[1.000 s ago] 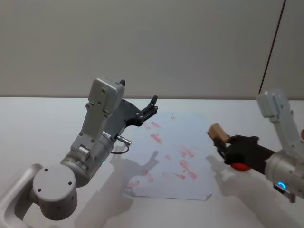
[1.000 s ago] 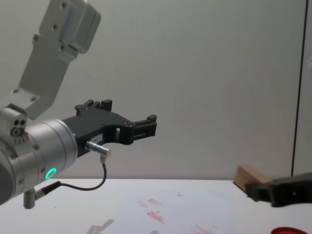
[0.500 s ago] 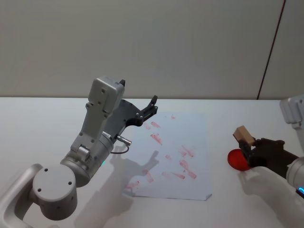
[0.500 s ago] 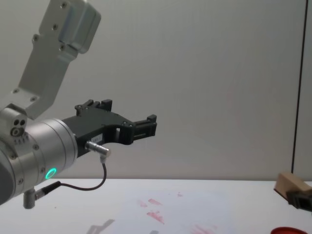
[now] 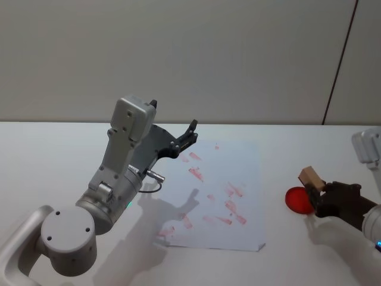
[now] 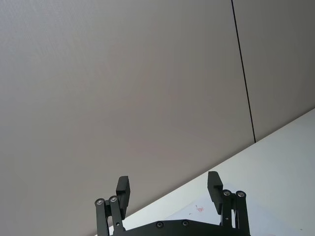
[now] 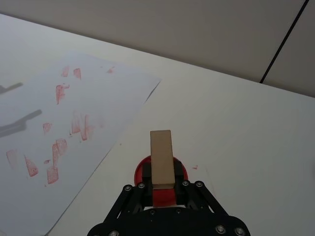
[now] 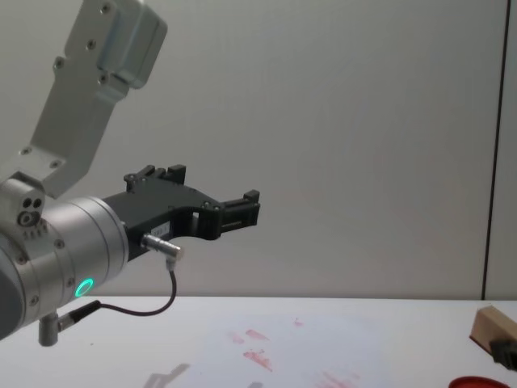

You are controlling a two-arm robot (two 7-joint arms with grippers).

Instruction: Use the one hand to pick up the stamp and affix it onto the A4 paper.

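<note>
Now right claw (image 7: 158, 183) clenched on stamp (image 7: 161, 158) above red ink pad (image 5: 297, 199), beside A4 paper (image 5: 223, 173); left claw (image 6: 168, 193) spread, raised.

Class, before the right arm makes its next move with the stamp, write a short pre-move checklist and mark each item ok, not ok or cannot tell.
1. Right gripper shut on the stamp: ok.
2. Stamp over the red ink pad, off the paper's right edge: ok.
3. Stamp base touching the pad: cannot tell.
4. A4 paper lying flat with bare space between its red prints: ok.
5. Left gripper open, raised over the paper's far left corner; whether it blocks the way: cannot tell.
</note>
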